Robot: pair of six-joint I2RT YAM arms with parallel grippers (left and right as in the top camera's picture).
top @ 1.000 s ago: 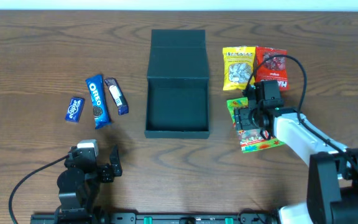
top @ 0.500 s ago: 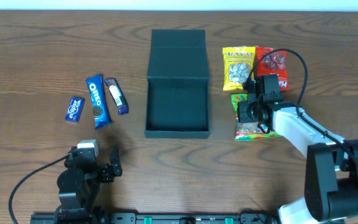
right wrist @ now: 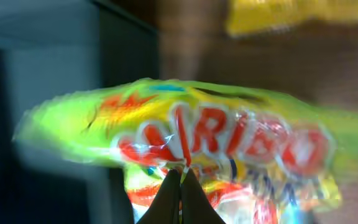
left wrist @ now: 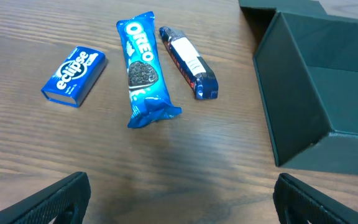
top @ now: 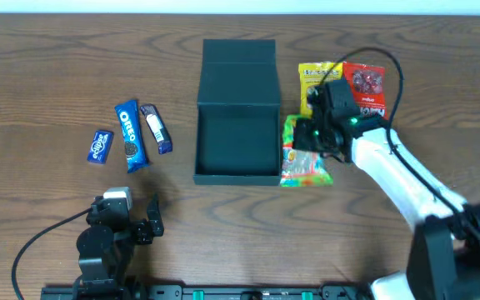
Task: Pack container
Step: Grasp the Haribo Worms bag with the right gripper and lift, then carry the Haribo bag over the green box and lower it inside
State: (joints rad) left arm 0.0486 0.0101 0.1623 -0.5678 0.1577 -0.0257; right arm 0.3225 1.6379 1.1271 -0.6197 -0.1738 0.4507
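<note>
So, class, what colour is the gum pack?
The gum pack is blue with white lettering; left wrist view.

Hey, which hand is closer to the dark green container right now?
Right. The right hand holds a gummy bag just beside the container's right wall; the left hand sits open toward the near left, well apart from it.

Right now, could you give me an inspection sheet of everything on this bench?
Surface: wooden table.
Job's things: container open, nothing seen inside; Haribo bag beside its right wall; yellow packet and red packet to the right; Oreo pack, dark bar and Eclipse box to the left.
Clutter: nothing seen.
Grippers: right gripper shut on the Haribo bag; left gripper open, holding nothing.
Cables: left arm's cable, right arm's cable, both black.
Surroundings: nothing seen.
</note>
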